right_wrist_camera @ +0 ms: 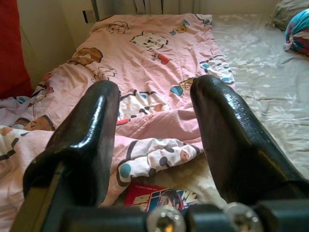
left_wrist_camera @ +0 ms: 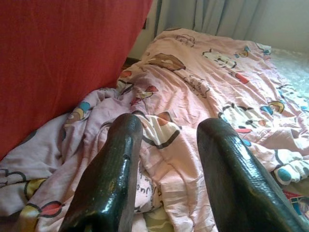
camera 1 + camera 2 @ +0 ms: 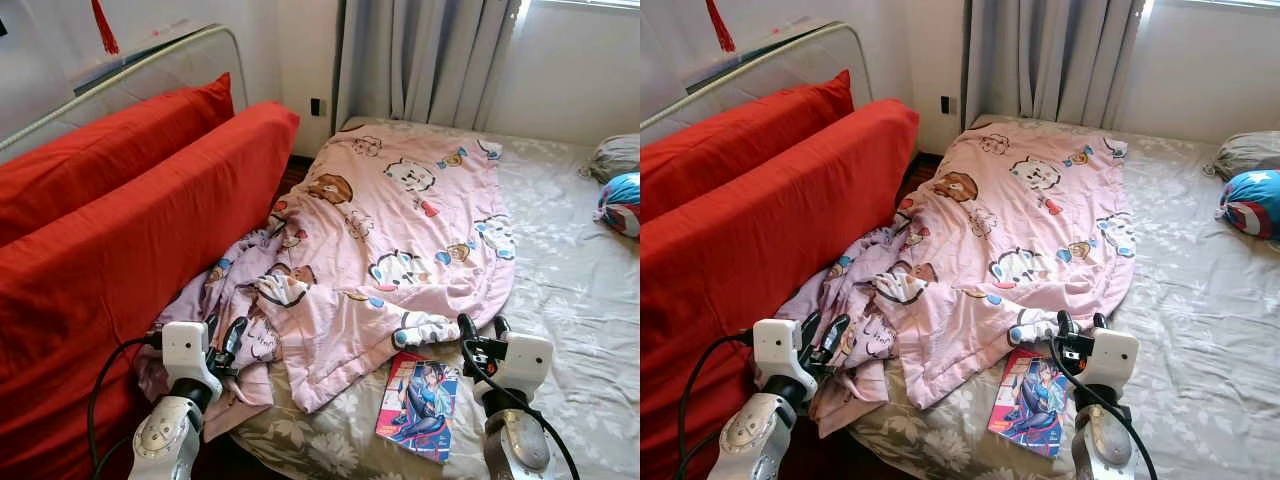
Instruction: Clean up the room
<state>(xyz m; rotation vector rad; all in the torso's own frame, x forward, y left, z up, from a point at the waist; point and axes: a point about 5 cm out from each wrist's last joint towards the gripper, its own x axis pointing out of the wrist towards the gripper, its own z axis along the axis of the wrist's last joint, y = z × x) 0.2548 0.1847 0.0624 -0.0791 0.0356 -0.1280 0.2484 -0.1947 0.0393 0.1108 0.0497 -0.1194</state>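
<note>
Pink cartoon quilt sprawled crumpled along the bed's left edge, soft, light, floppy, best pinched at the bunched near hem, with left gripper and right gripper both spread wide, empty, just short of it.

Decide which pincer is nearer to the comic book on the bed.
Right. The right pincer hovers open just beside the comic book, near its top edge. The left pincer is open over the crumpled quilt by the red cushion, across the bed from it.
</note>
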